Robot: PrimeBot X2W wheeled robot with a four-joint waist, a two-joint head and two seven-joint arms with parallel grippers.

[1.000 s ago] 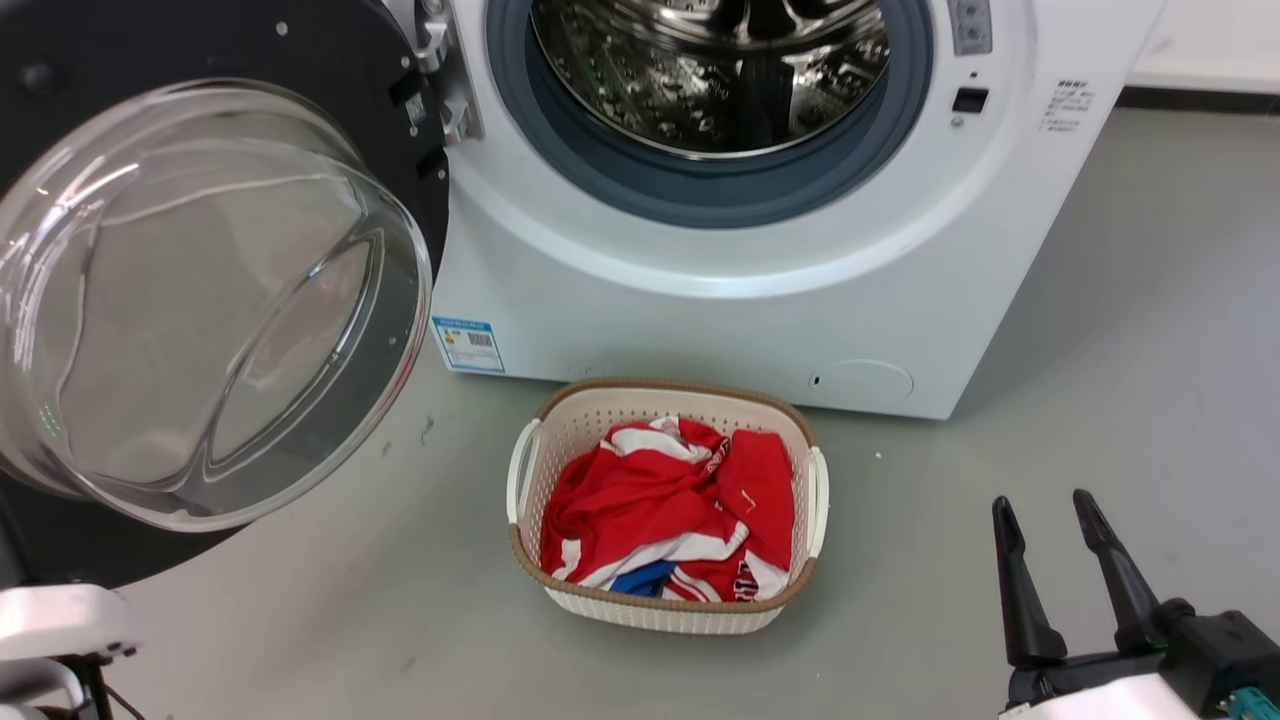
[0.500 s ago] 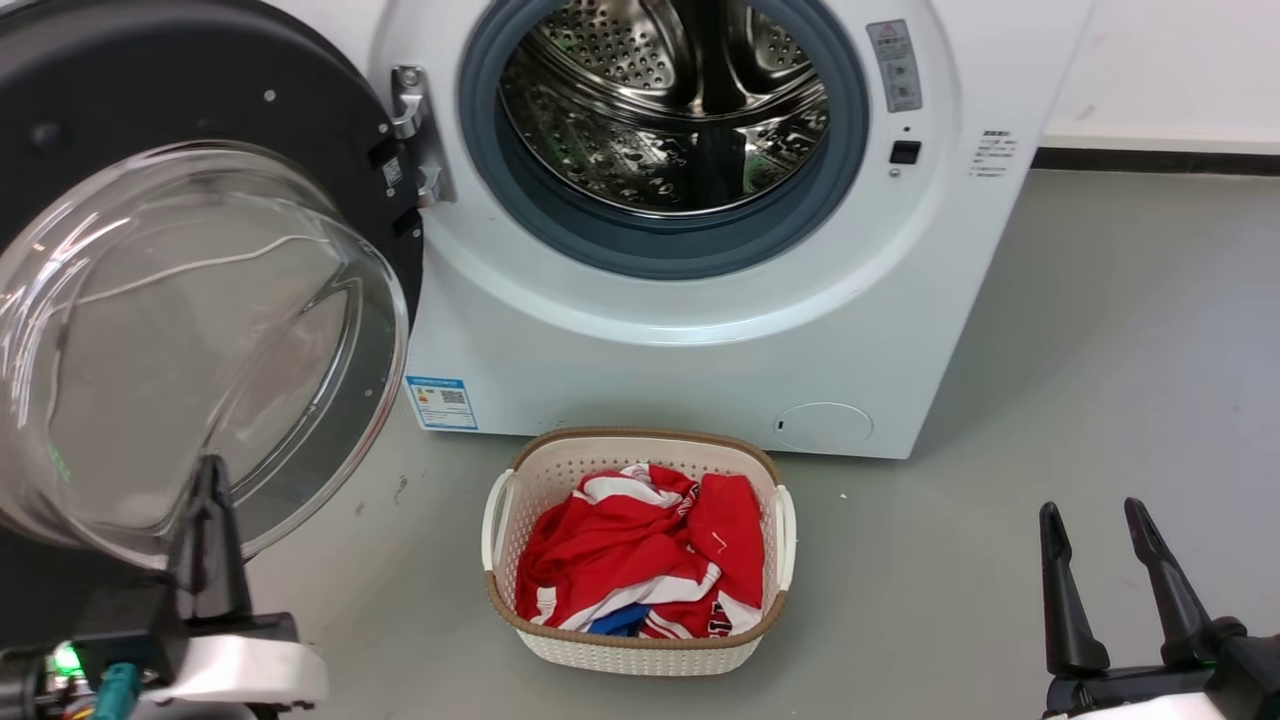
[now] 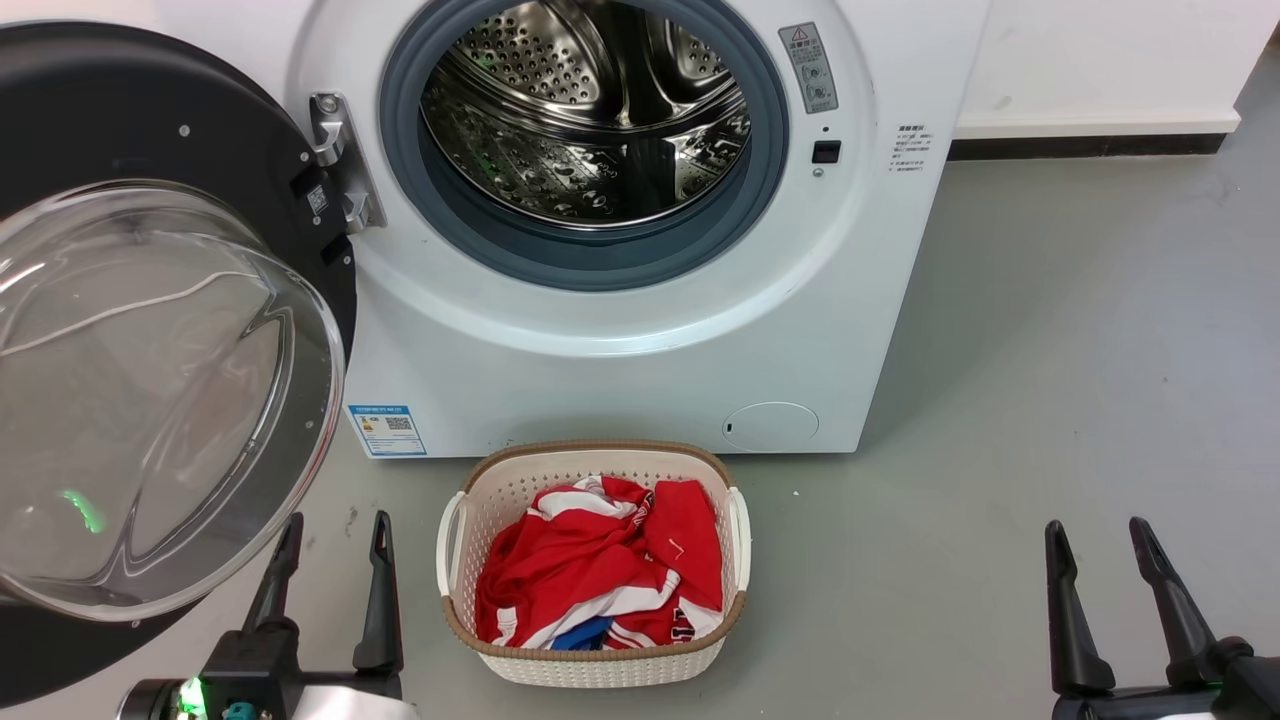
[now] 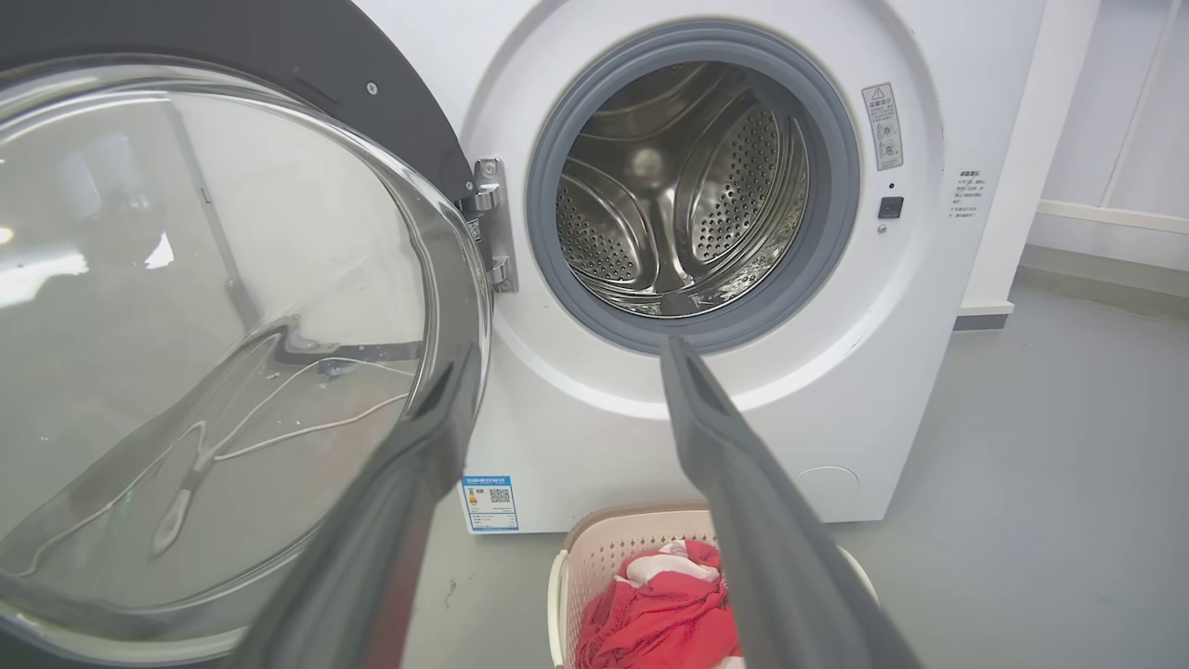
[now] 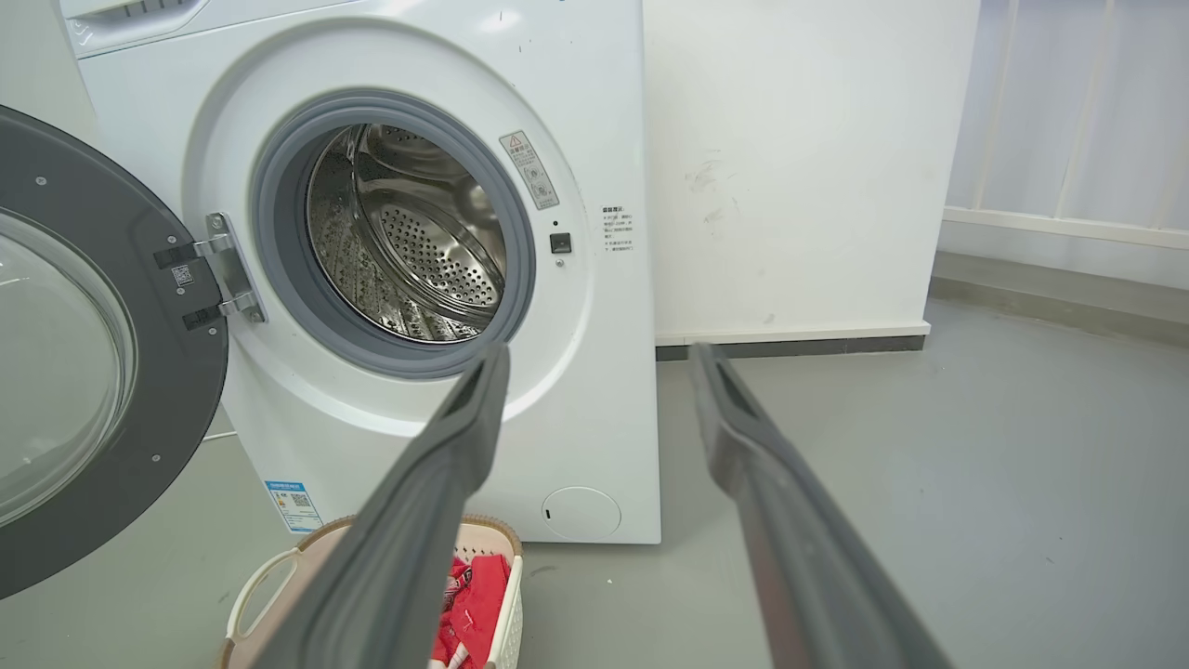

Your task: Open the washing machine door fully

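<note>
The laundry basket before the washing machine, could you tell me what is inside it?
The laundry basket holds crumpled red and white clothing with a blue patch; anything beneath that pile, and the basket floor, is covered.

On the washing machine (image 3: pixel 620 370), blue QR label (image 3: pixel 387 430) and warning-triangle sticker (image 3: pixel 808 67): print apparently illegible.

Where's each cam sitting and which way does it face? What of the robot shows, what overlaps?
Head view: on the head, looking forward and down at the washing machine and laundry basket; left gripper lower left, right gripper lower right, both open.
Left wrist view: left wrist, facing the drum past its own fingers, washing machine door close beside.
Right wrist view: right wrist, facing the machine at an angle, wall beside it; own fingers in front.
Shared: all see door, drum, basket.
</note>
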